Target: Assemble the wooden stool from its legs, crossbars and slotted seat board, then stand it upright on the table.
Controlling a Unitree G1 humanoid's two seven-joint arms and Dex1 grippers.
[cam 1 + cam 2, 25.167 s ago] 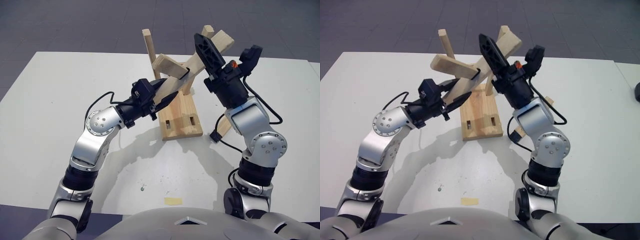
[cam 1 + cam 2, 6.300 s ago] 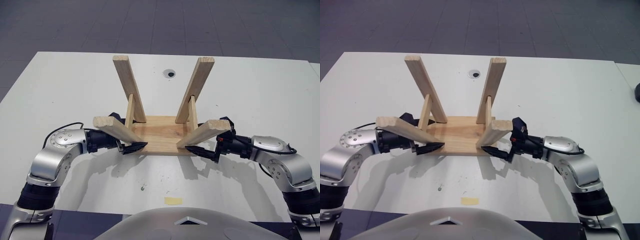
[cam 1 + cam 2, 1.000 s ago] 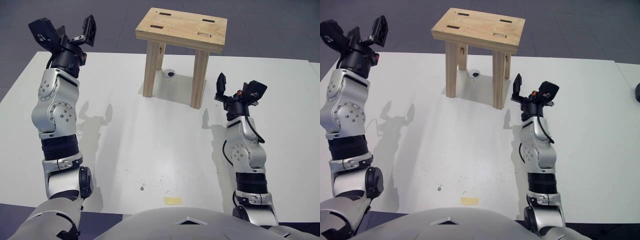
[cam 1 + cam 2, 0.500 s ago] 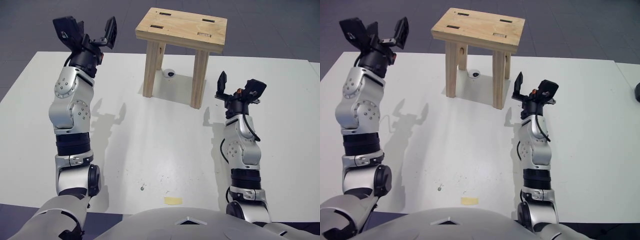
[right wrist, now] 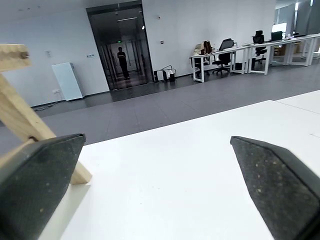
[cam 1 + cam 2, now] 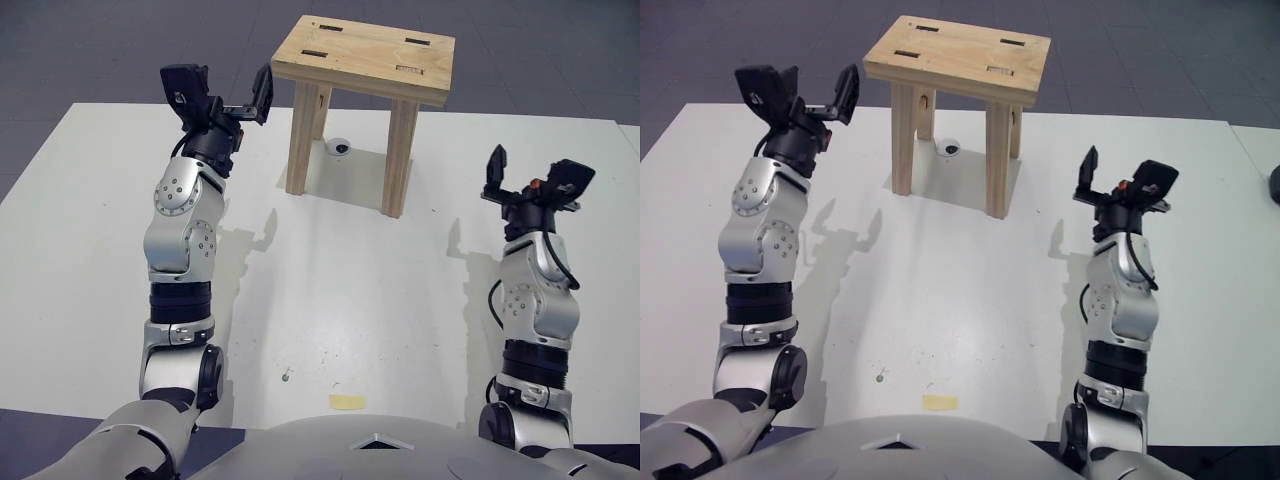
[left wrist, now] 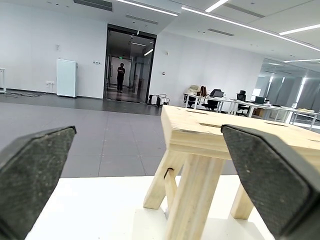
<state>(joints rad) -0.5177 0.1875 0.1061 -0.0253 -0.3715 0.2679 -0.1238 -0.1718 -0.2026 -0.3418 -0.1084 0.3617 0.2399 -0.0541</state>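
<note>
Plainly, the pale wooden stool [image 6: 363, 45] stands upright near the white table's [image 6: 330, 290] far edge, four slots in its rectangular seat, crossbars seemingly tucked beneath. Left gripper [image 6: 223, 83] and right gripper [image 6: 531, 172] hover wide open, empty, either side.

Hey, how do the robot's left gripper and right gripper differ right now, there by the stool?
The left gripper sits close beside the seat edge of the stool; the right gripper stands well off on the stool's other side. The left gripper is held about level with the seat, while the right gripper is lower, nearer the table. Both are open and empty.
</note>
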